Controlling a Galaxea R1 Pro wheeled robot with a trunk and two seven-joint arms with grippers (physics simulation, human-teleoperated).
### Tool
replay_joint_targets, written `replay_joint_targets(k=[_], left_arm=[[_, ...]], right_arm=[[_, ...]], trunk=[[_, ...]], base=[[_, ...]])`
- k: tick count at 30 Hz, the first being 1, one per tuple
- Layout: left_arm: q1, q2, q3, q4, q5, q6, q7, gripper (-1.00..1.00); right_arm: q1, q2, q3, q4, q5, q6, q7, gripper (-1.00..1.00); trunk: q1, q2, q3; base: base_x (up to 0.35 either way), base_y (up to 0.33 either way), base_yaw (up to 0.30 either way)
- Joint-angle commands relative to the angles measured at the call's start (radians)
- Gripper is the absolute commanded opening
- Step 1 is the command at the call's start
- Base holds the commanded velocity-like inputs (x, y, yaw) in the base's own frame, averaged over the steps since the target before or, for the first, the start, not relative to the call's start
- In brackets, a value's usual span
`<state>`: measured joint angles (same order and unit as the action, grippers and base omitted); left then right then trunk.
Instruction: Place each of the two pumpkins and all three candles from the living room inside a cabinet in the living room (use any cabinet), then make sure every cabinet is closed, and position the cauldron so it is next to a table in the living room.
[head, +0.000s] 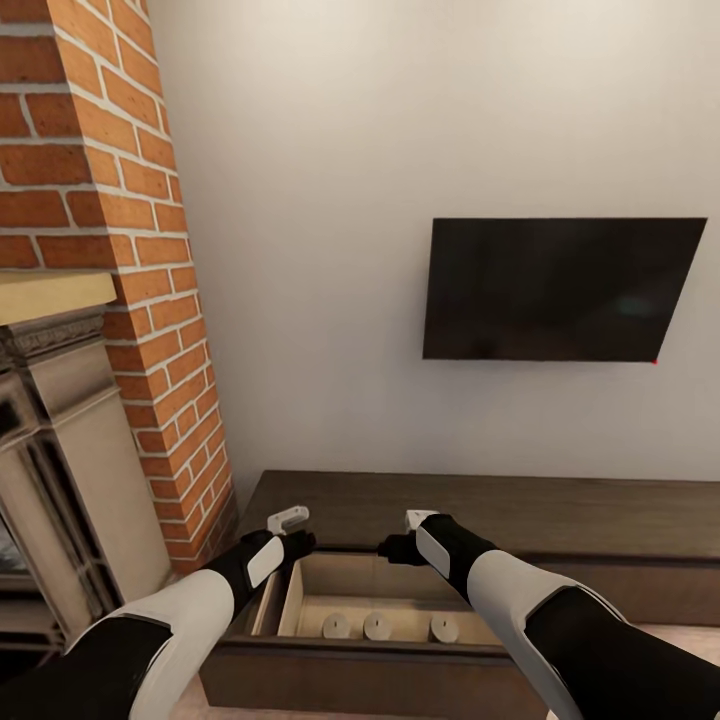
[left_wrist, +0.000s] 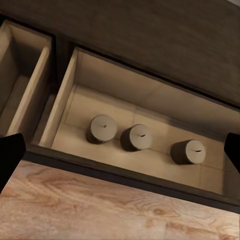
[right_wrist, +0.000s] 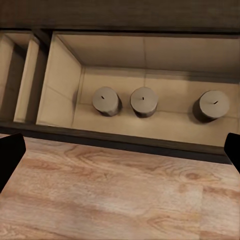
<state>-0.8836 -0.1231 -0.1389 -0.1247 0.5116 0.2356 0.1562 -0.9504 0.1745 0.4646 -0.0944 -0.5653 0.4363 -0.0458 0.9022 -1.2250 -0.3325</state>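
So, status, biggest item down:

1. Cabinet (head: 500, 510): long dark-brown TV unit against the wall under the TV (head: 560, 290), brick chimney (head: 120, 250) to its left. One wide drawer (head: 380, 600) is pulled out, pale interior exposed. A second, narrower compartment (left_wrist: 22, 85) beside it also looks open. Closing is not yet done.
2. Left gripper (head: 292, 530): hovers over the drawer's left end, holding nothing. Left wrist view has dark fingertips (left_wrist: 10, 155) at both picture edges, so jaws are apart.
3. Right gripper (head: 405, 535): hovers over the drawer's back edge, also empty. Right wrist view has its fingertips (right_wrist: 10, 157) wide apart.
4. Candles (right_wrist: 142, 101): all three stand upright in a row on the drawer floor, two close together, the third a bit apart. Candle part looks done.
5. Pumpkins: none in this drawer as far as I can see. My read: both left to fetch.
6. Cauldron and table: nothing to judge from here, so treat that step as open.
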Motion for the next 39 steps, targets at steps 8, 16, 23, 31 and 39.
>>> replay_joint_targets(k=[8,16,23,31,39], left_arm=[[0.0,0.0,-0.01,0.038,0.007,-0.038,0.006,1.0],[0.0,0.032,-0.009,0.043,0.011,-0.1,0.006,1.0],[0.0,0.038,-0.01,0.044,0.011,-0.104,0.006,1.0],[0.0,0.039,-0.01,0.045,0.011,-0.104,0.006,1.0],[0.0,0.038,-0.011,0.048,0.01,-0.105,0.006,1.0]], right_arm=[[0.002,0.0,0.008,-0.002,-0.008,-0.001,-0.002,1.0],[0.004,0.0,0.008,-0.004,-0.007,-0.002,-0.003,1.0],[0.004,0.0,0.007,-0.003,-0.007,-0.008,-0.004,1.0],[0.052,0.0,0.006,-0.001,-0.004,-0.145,0.001,1.0],[0.117,0.0,0.008,-0.001,-0.005,-0.184,0.003,1.0]], trunk=[[0.031,-0.057,-0.026],[0.061,-0.113,-0.051],[0.088,-0.162,-0.073],[0.119,-0.218,-0.098],[0.15,-0.274,-0.124]], base=[[-0.115,-0.09,0.0],[-0.107,-0.103,0.0],[-0.007,-0.007,0.0],[0.0,0.0,0.0],[-0.098,0.0,0.0]])
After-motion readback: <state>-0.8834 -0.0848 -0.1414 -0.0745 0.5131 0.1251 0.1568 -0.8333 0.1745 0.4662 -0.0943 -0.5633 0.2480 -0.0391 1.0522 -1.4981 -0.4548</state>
